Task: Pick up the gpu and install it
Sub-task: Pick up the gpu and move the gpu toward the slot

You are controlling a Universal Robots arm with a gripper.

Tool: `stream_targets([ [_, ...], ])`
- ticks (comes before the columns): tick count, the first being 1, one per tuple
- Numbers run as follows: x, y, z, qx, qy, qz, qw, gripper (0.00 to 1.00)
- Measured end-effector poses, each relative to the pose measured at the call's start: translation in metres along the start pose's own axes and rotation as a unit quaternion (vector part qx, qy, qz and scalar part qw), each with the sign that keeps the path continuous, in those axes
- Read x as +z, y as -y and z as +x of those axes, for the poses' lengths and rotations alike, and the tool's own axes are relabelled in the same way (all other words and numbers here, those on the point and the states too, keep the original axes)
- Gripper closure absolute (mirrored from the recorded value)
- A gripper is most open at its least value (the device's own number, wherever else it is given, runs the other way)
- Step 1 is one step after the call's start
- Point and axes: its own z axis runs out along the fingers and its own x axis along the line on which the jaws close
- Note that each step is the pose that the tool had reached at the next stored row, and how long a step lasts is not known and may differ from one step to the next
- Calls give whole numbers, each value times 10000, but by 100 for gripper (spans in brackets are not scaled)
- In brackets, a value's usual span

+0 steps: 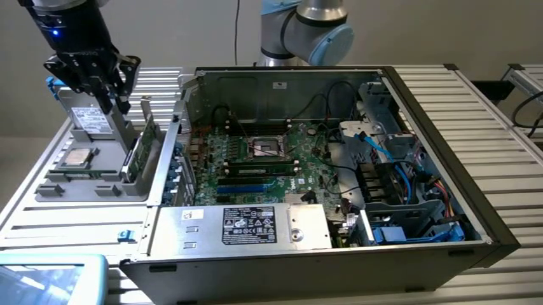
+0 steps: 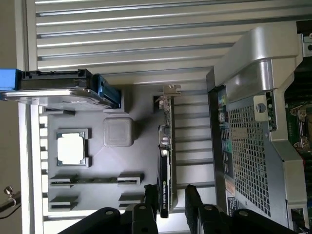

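The gpu (image 1: 142, 150) stands on edge in a slot of the grey parts tray (image 1: 81, 188), beside the open computer case. From the wrist view, the gpu (image 2: 165, 161) shows as a thin black and green card with a silver bracket at its far end. My gripper (image 1: 113, 101) hangs over the tray, just above and behind the card. Its two black fingers (image 2: 150, 202) stand on either side of the card's near end, with a gap showing on one side. My gripper (image 2: 171, 204) is open and holds nothing.
The tray also carries a silver hard drive (image 1: 88, 121) with a white label, a processor (image 2: 72, 148) and a memory stick (image 2: 92, 179). The open case (image 1: 441, 165) holds the motherboard (image 1: 263, 159) and a power supply (image 1: 254, 225). The case's perforated rear wall (image 2: 248, 146) stands close to the card.
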Motion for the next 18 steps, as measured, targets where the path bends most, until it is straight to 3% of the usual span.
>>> stream_targets([
  [7, 107, 25, -2, 132, -5, -25, 9999, 62],
  [12, 194, 61, -5, 133, -10, -73, 9999, 62],
  [18, 303, 71, -5, 134, -27, -85, 9999, 62],
])
